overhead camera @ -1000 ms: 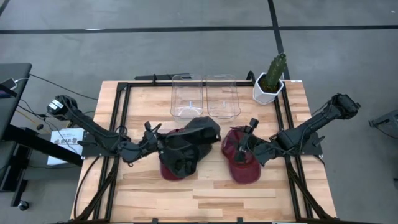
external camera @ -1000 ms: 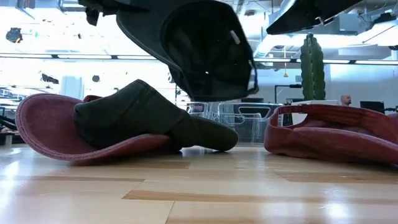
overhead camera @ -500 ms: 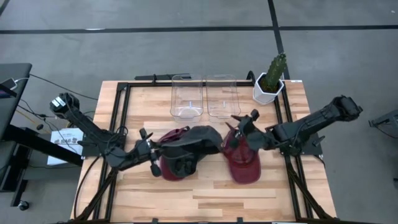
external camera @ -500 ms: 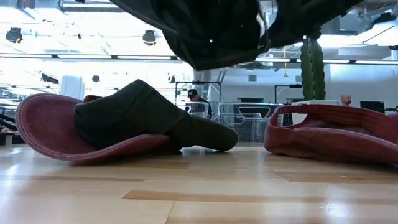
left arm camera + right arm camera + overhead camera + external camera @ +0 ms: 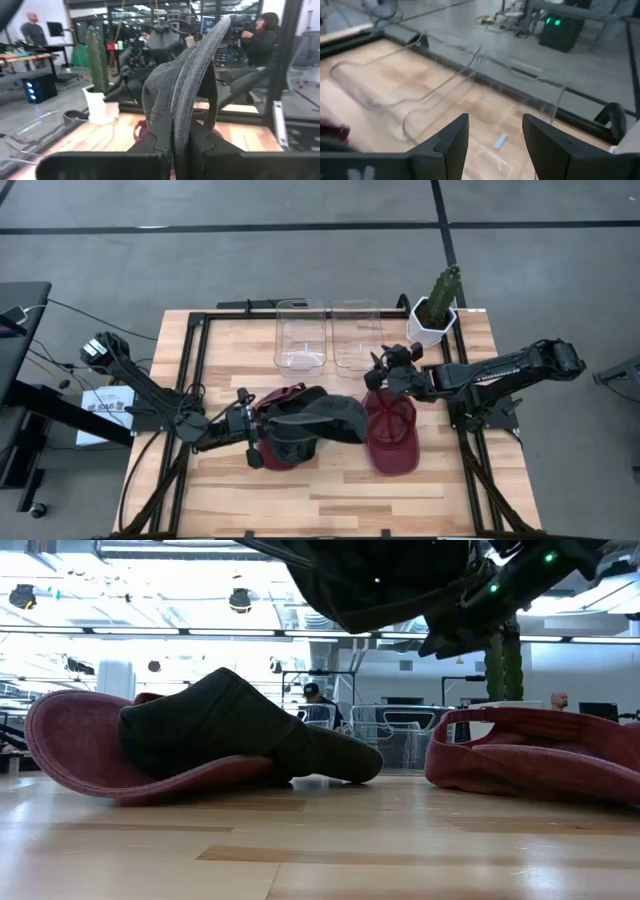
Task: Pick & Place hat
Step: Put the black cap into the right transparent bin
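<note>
My left gripper (image 5: 260, 432) is shut on a dark grey hat (image 5: 325, 417), which hangs in the air near the table's middle and fills the top of the low view (image 5: 380, 580). Below it, a maroon hat (image 5: 70, 740) rests on its brim with another dark hat (image 5: 220, 725) lying on top. A second maroon hat (image 5: 393, 438) sits upside down on the table to the right. My right gripper (image 5: 385, 370) is open and holds nothing. It hovers beyond that hat, near the clear bins, and its fingers frame them in the right wrist view (image 5: 492, 132). My left gripper pinches the dark grey hat's edge (image 5: 176, 125) between its two fingers, coming level from the table's left. The hat is lifted clear and reaches out past the fingers toward the table's right, its fabric standing edge-on between them.
Two clear plastic bins (image 5: 300, 335) (image 5: 358, 335) stand at the far edge. A cactus in a white pot (image 5: 435, 310) is at the far right corner. Black frame rails run along both table sides. People show in the room behind.
My left gripper has carried the dark grey hat slightly toward the near edge, and the hat stays lifted clear. My right gripper has moved from over the right maroon hat toward the far edge, toward the bins.
</note>
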